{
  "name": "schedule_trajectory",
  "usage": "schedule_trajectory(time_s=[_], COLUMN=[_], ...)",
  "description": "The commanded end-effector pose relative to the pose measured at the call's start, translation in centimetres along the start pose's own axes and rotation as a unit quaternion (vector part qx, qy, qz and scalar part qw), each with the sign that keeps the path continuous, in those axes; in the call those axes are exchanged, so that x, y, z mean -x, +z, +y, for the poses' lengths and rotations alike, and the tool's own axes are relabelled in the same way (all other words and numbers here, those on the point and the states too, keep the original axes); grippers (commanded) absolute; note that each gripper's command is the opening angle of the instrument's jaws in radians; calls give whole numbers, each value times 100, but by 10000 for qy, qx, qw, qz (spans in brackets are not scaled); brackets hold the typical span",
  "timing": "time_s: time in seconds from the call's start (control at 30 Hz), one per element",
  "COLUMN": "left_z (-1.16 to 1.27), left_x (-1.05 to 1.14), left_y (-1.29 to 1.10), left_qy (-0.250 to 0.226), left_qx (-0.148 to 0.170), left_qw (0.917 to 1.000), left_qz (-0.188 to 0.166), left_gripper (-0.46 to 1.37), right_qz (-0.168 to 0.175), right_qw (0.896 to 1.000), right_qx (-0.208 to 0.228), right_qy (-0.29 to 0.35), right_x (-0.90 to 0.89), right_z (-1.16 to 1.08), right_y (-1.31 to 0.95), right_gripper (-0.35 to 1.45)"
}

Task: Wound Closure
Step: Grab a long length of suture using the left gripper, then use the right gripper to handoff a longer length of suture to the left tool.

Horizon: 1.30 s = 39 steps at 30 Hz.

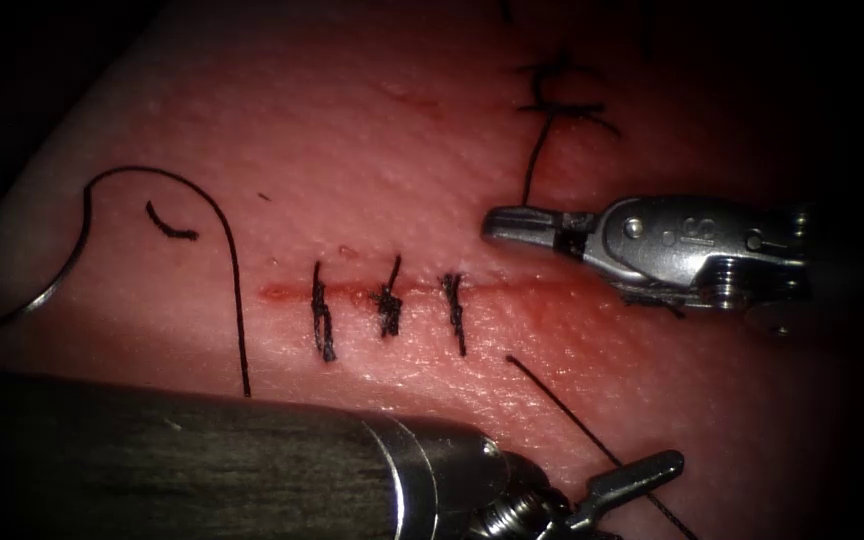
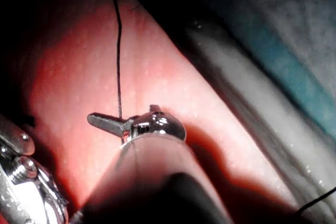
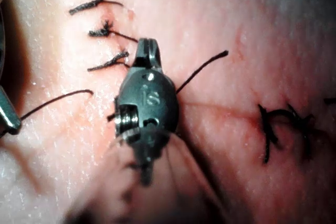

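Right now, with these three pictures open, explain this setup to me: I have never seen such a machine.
It is a surgical practice robot with two thin arms, sewing a cut in pork belly, the tissue. One picture looks down from an endoscope; the other two come from cameras riding near each arm's wrist. Three stitches already cross the cut. The curved needle lies loose on the tissue at the left, not in it, thread trailing. The left tool, jaws open, is at a strand of thread. The right tool, jaws shut, holds nothing I can see.
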Motion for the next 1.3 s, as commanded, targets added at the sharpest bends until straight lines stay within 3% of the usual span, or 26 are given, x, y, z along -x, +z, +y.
schedule_trajectory(time_s=[0.03, 0.47, 0.57, 0.7, 0.97, 1.3], left_z=[1, 0, 0, 1, 1, -13], left_x=[-1, -3, -3, -2, 3, 23], left_y=[2, 15, 18, 18, 16, -14], left_qy=[36, 50, 53, 56, 120, 275], left_qx=[-22, -396, -399, -399, -404, -86], left_qw=[10000, 9992, 9992, 9992, 9991, 9993], left_qz=[-12, -10, -4, 7, 34, 233], left_gripper=[74, 62, 35, -35, -35, -35], right_qz=[1, 13, 14, 14, 15, 105], right_qw=[10000, 10000, 10000, 10000, 10000, 9996], right_qx=[-6, -32, -33, -34, -36, -244], right_qy=[-6, -28, -29, -30, -31, -63], right_x=[1, 3, 3, 3, 4, 5], right_z=[0, -2, -2, -2, -2, 1], right_y=[0, 2, 2, 2, 2, 2], right_gripper=[-35, -35, -35, -35, -35, -35])
